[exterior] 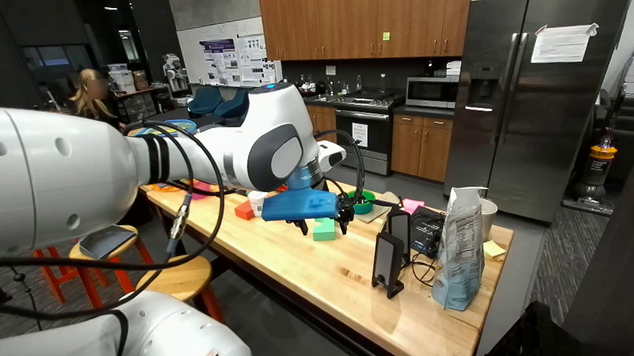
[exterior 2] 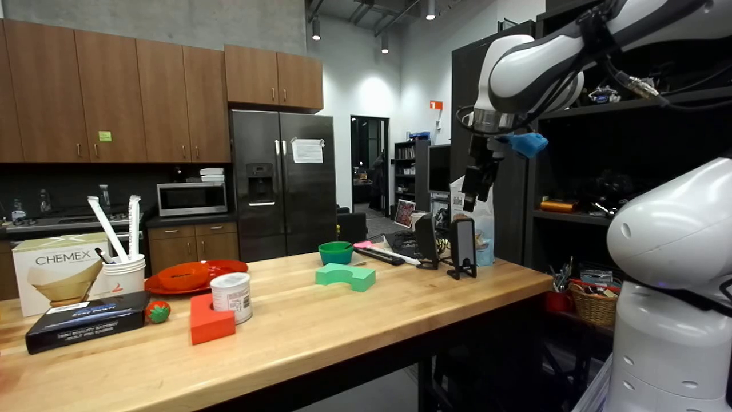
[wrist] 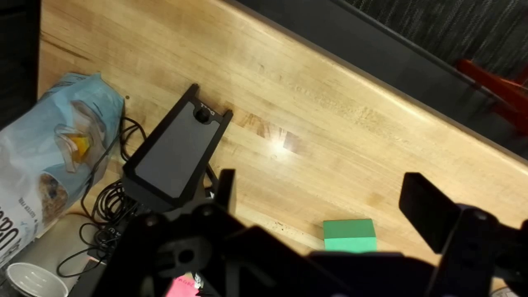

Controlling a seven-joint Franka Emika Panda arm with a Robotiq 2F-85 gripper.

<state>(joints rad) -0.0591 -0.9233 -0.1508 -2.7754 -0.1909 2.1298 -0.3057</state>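
My gripper [wrist: 319, 181] is open, its two black fingers wide apart with mostly bare wood seen between their tips. In an exterior view the gripper [exterior 2: 473, 194] hangs above the wooden table, pointing down and touching nothing. A green notched block [exterior 2: 360, 278] lies flat on the tabletop. In the wrist view just one end of this green block [wrist: 350, 235] shows, as the gripper's body hides the rest. Close by stands a black speaker [wrist: 177, 152] with a grey front, left of the fingers in that view. A second speaker [exterior 2: 425, 240] stands beside it.
A tall blue-grey bag [exterior: 458, 257] and tangled cables [wrist: 111, 202] are by the speakers. A green bowl [exterior 2: 335, 253] sits behind the green block. Farther along are a red block [exterior 2: 211, 329], a white tub [exterior 2: 231, 294], red dishes [exterior 2: 184, 277] and a Chemex box [exterior 2: 57, 269].
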